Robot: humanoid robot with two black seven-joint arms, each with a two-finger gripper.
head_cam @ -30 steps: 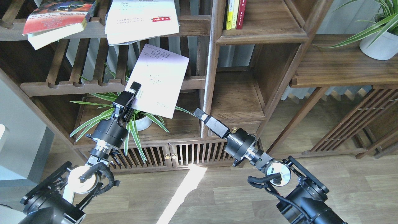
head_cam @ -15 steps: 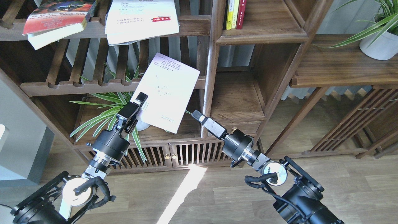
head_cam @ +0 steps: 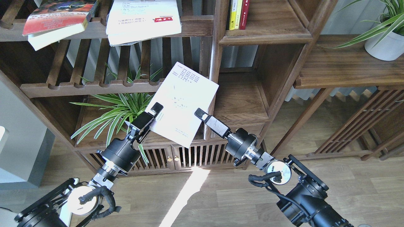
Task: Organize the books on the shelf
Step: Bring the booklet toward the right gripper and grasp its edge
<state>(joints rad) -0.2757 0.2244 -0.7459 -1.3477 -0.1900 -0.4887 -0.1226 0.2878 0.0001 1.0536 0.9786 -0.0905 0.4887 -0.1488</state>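
Note:
My left gripper is shut on the left edge of the thin pale booklet, holding it tilted in the air in front of the shelf unit's post. My right gripper sits just right of the booklet's lower right edge; its fingers look closed together and hold nothing. The large white book with a red logo and the thick red-orange book lie on the slatted rack at top left. The shelf is the dark flat board in the narrow cubby right of the booklet.
A spider plant in a white pot stands on the low board behind my left gripper. Upright yellow and red books stand in the cubby above. A potted plant sits on the wide board at right. The vertical post divides racks from cubby.
My left gripper has carried the booklet rightward and a little down, toward the post and cubby. My right gripper has stayed close to where it was, now beside the booklet's edge.

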